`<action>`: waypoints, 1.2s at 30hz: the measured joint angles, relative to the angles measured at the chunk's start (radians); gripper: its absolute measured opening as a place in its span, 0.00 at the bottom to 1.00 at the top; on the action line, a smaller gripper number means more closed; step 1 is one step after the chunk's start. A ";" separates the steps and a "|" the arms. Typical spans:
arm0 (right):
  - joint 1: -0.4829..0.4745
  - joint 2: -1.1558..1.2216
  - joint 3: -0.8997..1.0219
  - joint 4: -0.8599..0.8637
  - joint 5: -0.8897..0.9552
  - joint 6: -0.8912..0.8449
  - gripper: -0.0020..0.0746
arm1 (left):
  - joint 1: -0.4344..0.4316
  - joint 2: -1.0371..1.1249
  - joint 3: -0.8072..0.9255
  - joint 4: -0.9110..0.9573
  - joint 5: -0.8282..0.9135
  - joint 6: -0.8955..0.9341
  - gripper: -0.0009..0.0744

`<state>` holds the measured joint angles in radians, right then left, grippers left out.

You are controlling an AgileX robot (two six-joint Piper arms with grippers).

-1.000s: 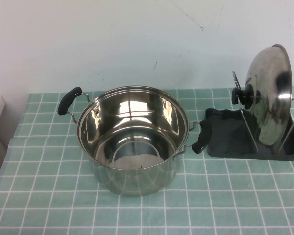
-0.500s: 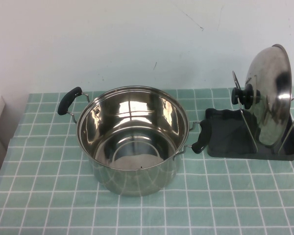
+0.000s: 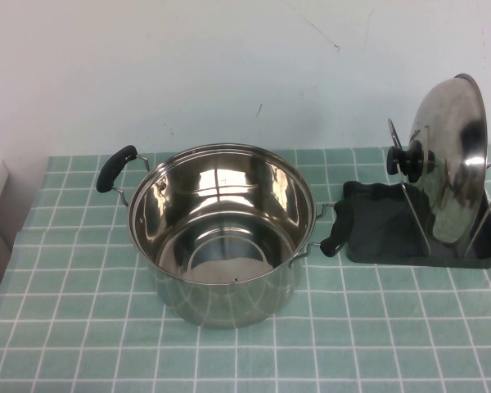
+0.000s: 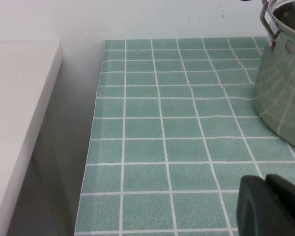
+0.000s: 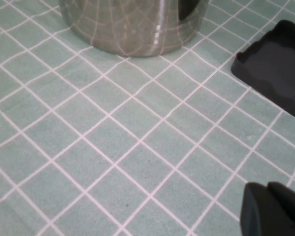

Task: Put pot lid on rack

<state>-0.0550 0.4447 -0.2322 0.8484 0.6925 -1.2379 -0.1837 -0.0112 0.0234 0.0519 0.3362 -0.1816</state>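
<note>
The shiny steel pot lid (image 3: 452, 160) stands on edge in the rack (image 3: 376, 233), leaning between the silver wire loops, its black knob (image 3: 409, 160) facing the pot. The rack's dark tray corner also shows in the right wrist view (image 5: 278, 69). Neither arm shows in the high view. My left gripper (image 4: 265, 199) is shut and empty, low over the cloth to the left of the pot. My right gripper (image 5: 268, 206) is shut and empty, low over the cloth in front of the pot and rack.
A deep steel pot (image 3: 221, 233) with two black handles stands at the table's middle; its wall shows in the left wrist view (image 4: 285, 93) and the right wrist view (image 5: 132, 24). A white surface (image 4: 19, 118) lies beyond the table's left edge.
</note>
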 joint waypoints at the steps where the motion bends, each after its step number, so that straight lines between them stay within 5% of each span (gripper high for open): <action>1: 0.005 0.000 0.000 0.000 0.000 0.000 0.03 | 0.000 0.000 0.000 0.000 0.000 0.000 0.01; 13: 0.067 -0.063 0.010 -0.038 -0.150 0.029 0.03 | 0.000 0.000 0.000 0.000 0.000 0.000 0.01; 24: 0.037 -0.332 0.060 -0.807 -0.217 0.864 0.03 | 0.000 0.000 0.000 0.000 0.001 0.000 0.01; 36: -0.002 -0.457 0.248 -0.917 -0.303 1.054 0.03 | 0.000 0.000 -0.002 0.000 0.001 0.000 0.01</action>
<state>-0.0571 -0.0120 0.0154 -0.0689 0.3897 -0.1837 -0.1837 -0.0112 0.0218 0.0519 0.3376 -0.1816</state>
